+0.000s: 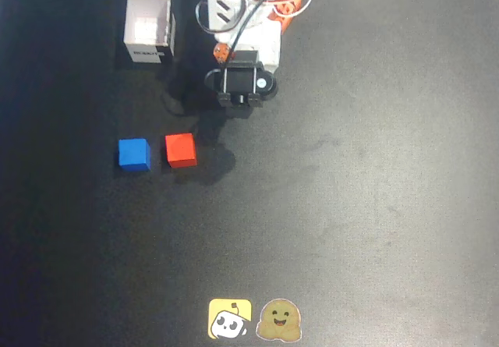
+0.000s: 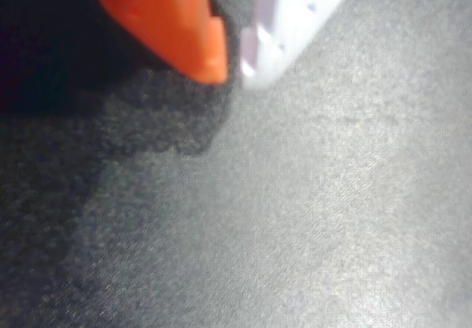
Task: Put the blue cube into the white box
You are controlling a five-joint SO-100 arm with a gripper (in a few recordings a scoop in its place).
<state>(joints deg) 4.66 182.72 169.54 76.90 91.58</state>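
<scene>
Gripper [image 2: 234, 68] empty over bare mat, fingers nearly together, well short of blue cube [image 1: 134, 154].
Overhead: blue cube sits left of red cube [image 1: 181, 150], just beside it; white box [image 1: 148, 29] far-left, open side up. Risk: tight gap means a descent could clip or grab red instead. Wrist view gives orange and white fingertips close-up; overhead hides them under the arm.

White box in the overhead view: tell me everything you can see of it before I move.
The white box is small and square, with thin white walls that look like card, open at the top. A pale bottom shows inside, and no cube lies in it. A dark printed label sits on the side nearest the cubes. It stands upright on the black table, at upper left in the overhead view, to the left of the arm's base. Nothing touches it.
</scene>
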